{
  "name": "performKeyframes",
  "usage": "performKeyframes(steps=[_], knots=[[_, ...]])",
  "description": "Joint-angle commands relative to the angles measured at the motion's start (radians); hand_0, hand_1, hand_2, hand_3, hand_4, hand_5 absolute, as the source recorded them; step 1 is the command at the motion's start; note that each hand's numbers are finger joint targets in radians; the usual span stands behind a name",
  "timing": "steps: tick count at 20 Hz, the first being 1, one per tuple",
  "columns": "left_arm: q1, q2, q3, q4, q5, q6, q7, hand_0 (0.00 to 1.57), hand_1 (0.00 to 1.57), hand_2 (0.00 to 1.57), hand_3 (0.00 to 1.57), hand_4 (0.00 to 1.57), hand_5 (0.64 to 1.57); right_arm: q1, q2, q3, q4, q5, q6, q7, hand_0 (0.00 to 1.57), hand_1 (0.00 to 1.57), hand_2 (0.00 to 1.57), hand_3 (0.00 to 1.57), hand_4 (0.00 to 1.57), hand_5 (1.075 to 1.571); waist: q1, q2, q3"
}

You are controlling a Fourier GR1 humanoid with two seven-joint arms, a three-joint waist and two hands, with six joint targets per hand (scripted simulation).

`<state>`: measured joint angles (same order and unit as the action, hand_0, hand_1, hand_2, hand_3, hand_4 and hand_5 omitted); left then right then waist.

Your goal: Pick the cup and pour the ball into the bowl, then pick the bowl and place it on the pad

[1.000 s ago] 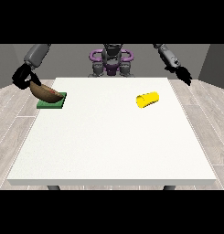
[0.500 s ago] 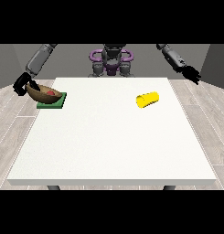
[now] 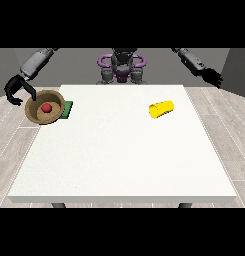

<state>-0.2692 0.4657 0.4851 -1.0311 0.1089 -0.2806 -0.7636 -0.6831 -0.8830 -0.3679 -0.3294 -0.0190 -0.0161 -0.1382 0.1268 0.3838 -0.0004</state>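
So the brown bowl [image 3: 44, 107] is sitting way over at the table's [image 3: 124, 165] left edge as we see it, tilted toward the camera w/ part of it hanging past the edge; red ball [image 3: 46, 107] is inside it, roughly in the middle; the green pad [image 3: 67, 109] pokes out from behind the bowl on its right side, right by that same edge, and the bowl overlaps it, tho can't tell if it's resting flat on it or not; the hand at the view's left [image 3: 15, 90] is off the table, just beside the bowl's upper left rim, fingers curved in a hook shape w/ nothing clearly held, and whether a fingertip touches the rim I can't tell; the hand at the view's right [image 3: 213, 77] is up high, out past the far right corner, well apart from everything, fingers look loosely spread, holding nothing; yellow cup [image 3: 161, 109] is lying on its side in the right half of the table, open end pointing down-left, near the right edge but w/ bare surface all round it; the whole middle and near side of the table is plain white top, so lots of room there.
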Motion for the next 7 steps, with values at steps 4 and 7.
performKeyframes(steps=[4, 7], knots=[[0.029, 0.020, 0.003, -0.021, 0.020, -0.023, 0.042, 0.00, 0.00, 0.00, 0.00, 0.88, 1.213, -0.036, -0.064, -0.031, 0.008, -0.037, 0.113, 0.056, 0.00, 0.00, 0.44, 0.00, 0.00, 1.295, -0.010, -0.041, 0.0011], [0.055, -0.046, -0.043, 0.044, -0.039, 0.025, 0.028, 0.00, 0.00, 0.00, 0.00, 0.88, 1.213, -0.050, 0.090, -0.025, -0.055, -0.072, 0.147, -0.016, 0.00, 0.00, 0.10, 0.37, 0.50, 1.371, -0.025, -0.145, -0.0008]])
